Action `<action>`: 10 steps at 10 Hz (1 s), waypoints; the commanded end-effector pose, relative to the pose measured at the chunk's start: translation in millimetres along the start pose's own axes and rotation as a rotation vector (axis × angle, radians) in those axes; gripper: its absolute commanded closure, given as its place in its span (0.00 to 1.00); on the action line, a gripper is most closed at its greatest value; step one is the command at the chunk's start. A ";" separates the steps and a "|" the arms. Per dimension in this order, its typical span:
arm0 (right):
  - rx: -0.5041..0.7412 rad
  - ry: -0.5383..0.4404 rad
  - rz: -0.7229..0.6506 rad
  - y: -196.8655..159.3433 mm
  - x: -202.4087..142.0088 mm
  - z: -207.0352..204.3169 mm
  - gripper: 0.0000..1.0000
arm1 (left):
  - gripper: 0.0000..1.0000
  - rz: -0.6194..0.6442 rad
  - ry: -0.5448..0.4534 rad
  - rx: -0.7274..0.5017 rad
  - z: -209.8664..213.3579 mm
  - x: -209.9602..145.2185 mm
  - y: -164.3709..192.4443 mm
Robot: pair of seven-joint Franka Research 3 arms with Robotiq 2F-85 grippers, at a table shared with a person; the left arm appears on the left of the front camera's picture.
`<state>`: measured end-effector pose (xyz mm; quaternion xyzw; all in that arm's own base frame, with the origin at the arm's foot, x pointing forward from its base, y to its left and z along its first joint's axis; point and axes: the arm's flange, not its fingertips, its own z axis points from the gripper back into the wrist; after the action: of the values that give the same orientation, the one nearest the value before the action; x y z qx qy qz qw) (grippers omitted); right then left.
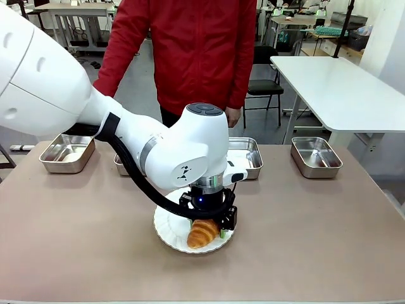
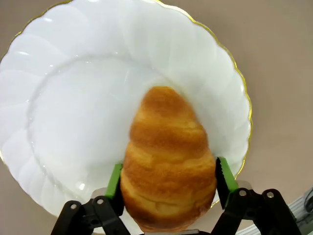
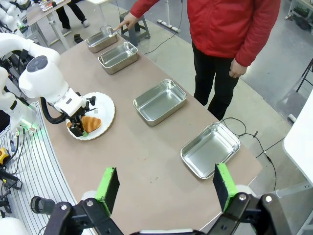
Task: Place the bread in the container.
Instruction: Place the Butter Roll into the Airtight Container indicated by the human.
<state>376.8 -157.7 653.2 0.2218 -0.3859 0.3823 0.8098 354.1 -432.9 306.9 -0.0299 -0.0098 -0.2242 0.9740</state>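
The bread (image 2: 167,161), a golden-brown croissant, lies on a round white plate (image 2: 73,98) with a gold rim. My left gripper (image 2: 168,181) is closing on it, one green pad beside each flank. From the front, the left gripper (image 1: 205,229) stands straight down over the bread (image 1: 202,234) on the plate (image 1: 166,231). Four steel containers line the far side; the leftmost container (image 1: 66,152) is the one a person's finger (image 3: 120,24) points at. My right gripper (image 3: 165,186) hangs open high above the table.
Other pans sit at mid-right (image 1: 243,155) and far right (image 1: 315,155); one (image 1: 120,166) is partly hidden behind my left arm. A person in a red jacket (image 1: 190,50) stands at the far edge. Bare tabletop (image 1: 316,240) lies right of the plate.
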 end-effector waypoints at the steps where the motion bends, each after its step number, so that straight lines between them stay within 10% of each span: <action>1: 0.006 -0.023 0.017 -0.1 1.5 0.3 0.00 | 0.31 0.002 -0.019 0.020 1.1 -1.0 -0.1; 3: 0.006 -0.023 0.017 -0.1 1.5 0.3 0.00 | 0.51 0.007 -0.041 0.042 1.3 0.6 2.6; 10: 0.006 -0.023 0.017 -0.1 1.5 0.3 0.00 | 0.51 -0.008 -0.114 -0.001 48.7 -3.0 14.5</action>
<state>376.8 -157.7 653.2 0.2219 -0.3858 0.3823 0.8098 360.6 -430.8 331.9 -0.0367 -0.0362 -0.2223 0.9736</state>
